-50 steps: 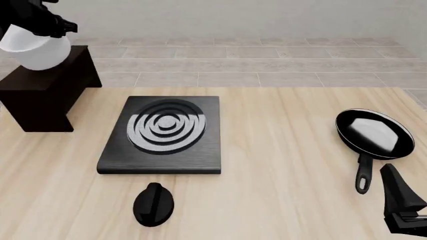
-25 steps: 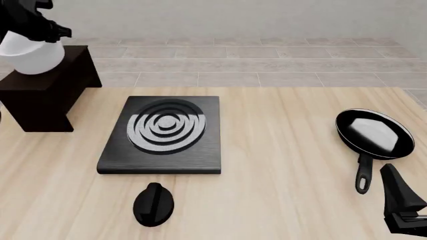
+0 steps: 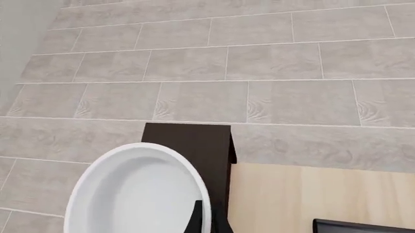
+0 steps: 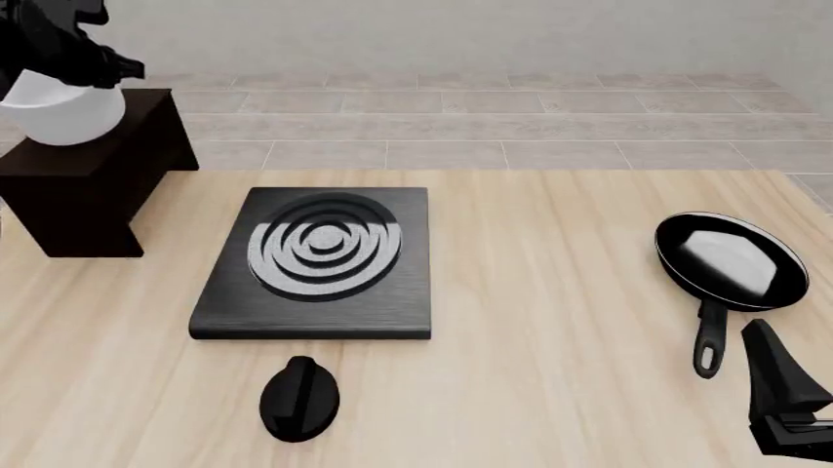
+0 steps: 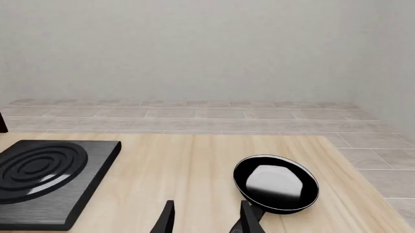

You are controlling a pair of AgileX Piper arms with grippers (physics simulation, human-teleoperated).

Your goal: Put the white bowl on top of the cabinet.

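Bowl placement underway: my left gripper (image 4: pixel 78 70) pinches rim of white bowl (image 4: pixel 62 113) over cabinet (image 4: pixel 92 175) top, bowl tilted; contact with top I cannot tell. I'd level bowl, lower straight, let go only once seated. Beyond cabinet toward right arm: stove plate (image 4: pixel 319 263), knob (image 4: pixel 299 398), frying pan (image 4: pixel 729 263); nothing blocking. Right gripper (image 5: pixel 204 218) parked past pan, fingers apart, empty.

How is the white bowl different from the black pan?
The white bowl is deep, white and handleless; the frying pan is shallow, black and has a long handle. The bowl is held by the left gripper over the cabinet; the pan lies on the table, untouched. Both are round and glossy.
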